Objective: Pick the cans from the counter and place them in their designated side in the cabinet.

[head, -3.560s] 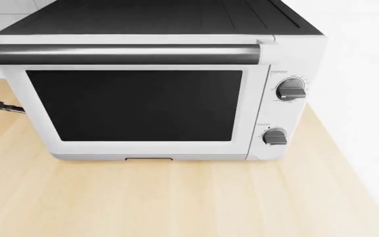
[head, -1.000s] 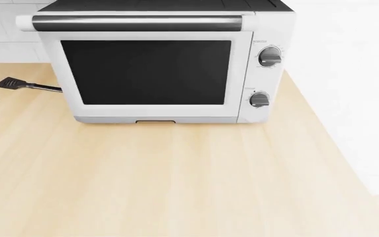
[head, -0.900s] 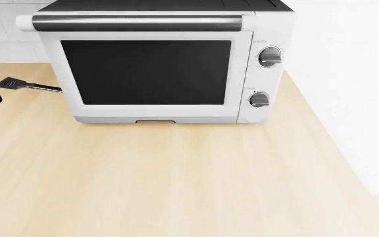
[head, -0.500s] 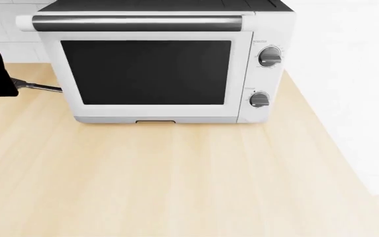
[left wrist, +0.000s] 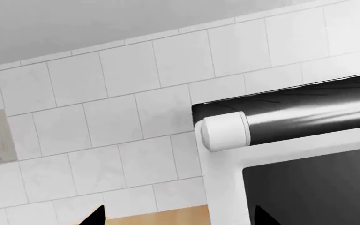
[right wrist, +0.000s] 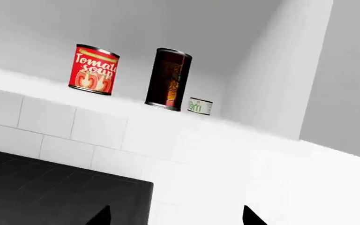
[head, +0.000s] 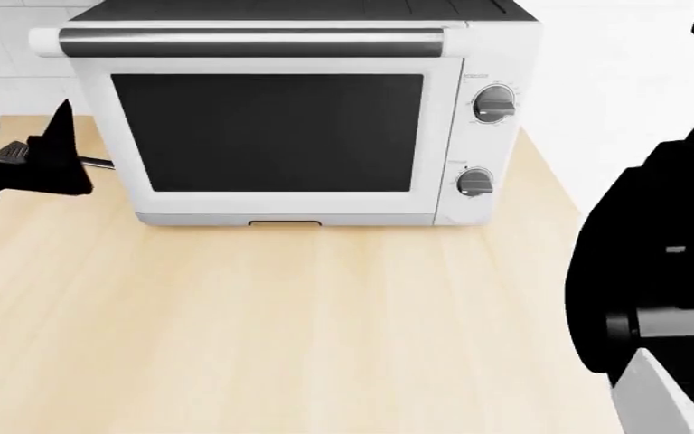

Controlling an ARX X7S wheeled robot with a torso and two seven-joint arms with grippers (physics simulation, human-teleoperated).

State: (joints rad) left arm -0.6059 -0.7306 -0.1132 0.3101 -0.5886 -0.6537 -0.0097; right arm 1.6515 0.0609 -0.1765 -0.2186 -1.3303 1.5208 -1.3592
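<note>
In the right wrist view a short red can (right wrist: 93, 69) with white lettering and a taller near-black can (right wrist: 168, 78) stand side by side on a white shelf (right wrist: 36, 82) above the tiled wall. My right gripper (right wrist: 176, 219) is open and empty, well below them. My left gripper (head: 51, 158) is over the counter (head: 323, 344) at the left, beside the toaster oven (head: 275, 127). It is open and empty in the left wrist view (left wrist: 178, 220). No can shows on the counter.
A small white can with green lettering (right wrist: 199, 106) stands on the same shelf past the dark can. A black spatula (head: 15, 152) lies behind my left gripper. My right arm (head: 661, 271) fills the right side. A white wall bounds the counter's right.
My left gripper has come in from the left edge towards the oven. My right arm has entered the head view at the right. The oven and counter have not moved over the last second.
</note>
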